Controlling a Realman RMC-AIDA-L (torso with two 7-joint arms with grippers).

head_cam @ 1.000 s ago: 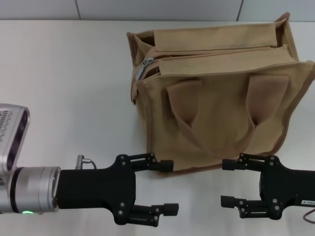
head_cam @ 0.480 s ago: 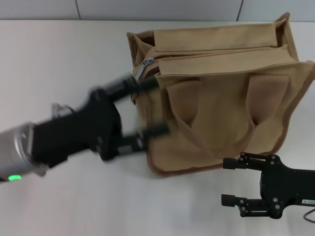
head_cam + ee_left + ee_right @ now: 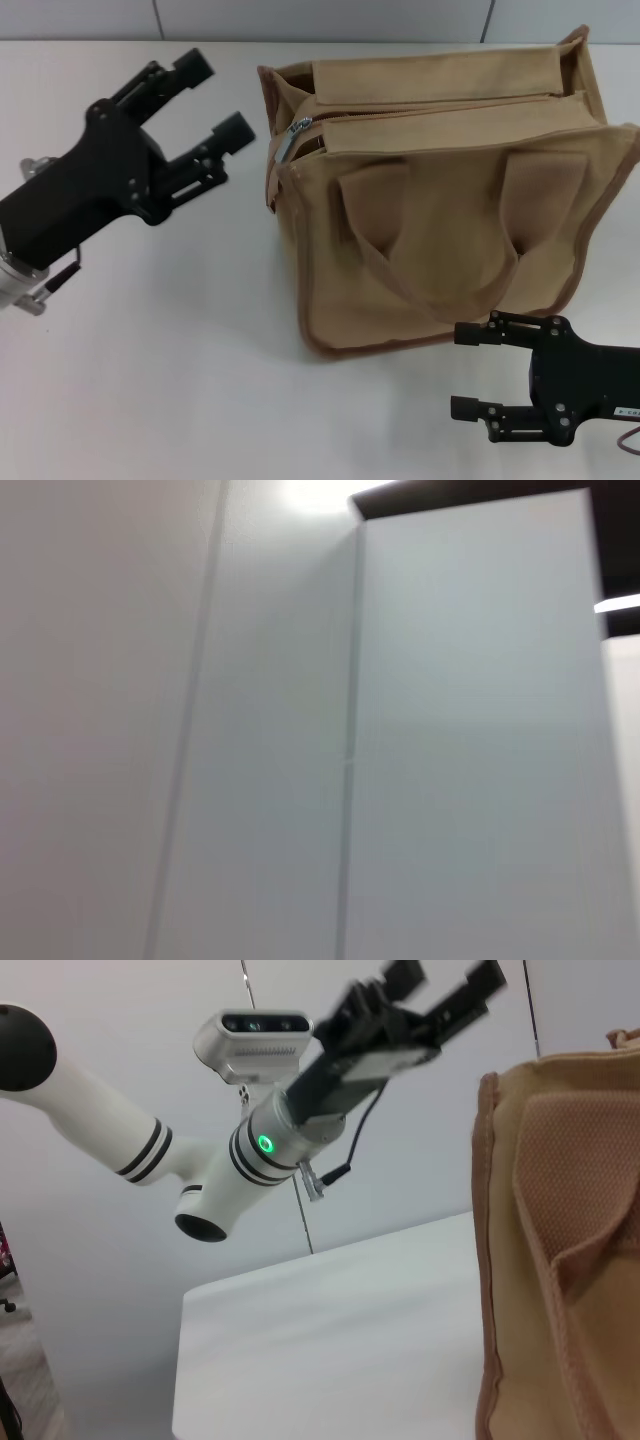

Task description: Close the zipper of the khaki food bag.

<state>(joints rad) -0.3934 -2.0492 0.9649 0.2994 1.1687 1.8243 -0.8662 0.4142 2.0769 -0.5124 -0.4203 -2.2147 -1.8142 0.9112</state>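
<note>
Hovering released, the left hand (image 3: 213,98) has the zipper (image 3: 430,108) pull at three o'clock, nearer than the released right hand (image 3: 472,370).

Khaki food bag (image 3: 440,210) fills the right half of the worktop (image 3: 150,350); bare surface lies to its left and in front. Left pincer (image 3: 215,97), fingers spread, hangs clear just left of the bag's zipper (image 3: 292,137) end. Right pincer (image 3: 468,370), spread, sits near the bag's front base.
</note>
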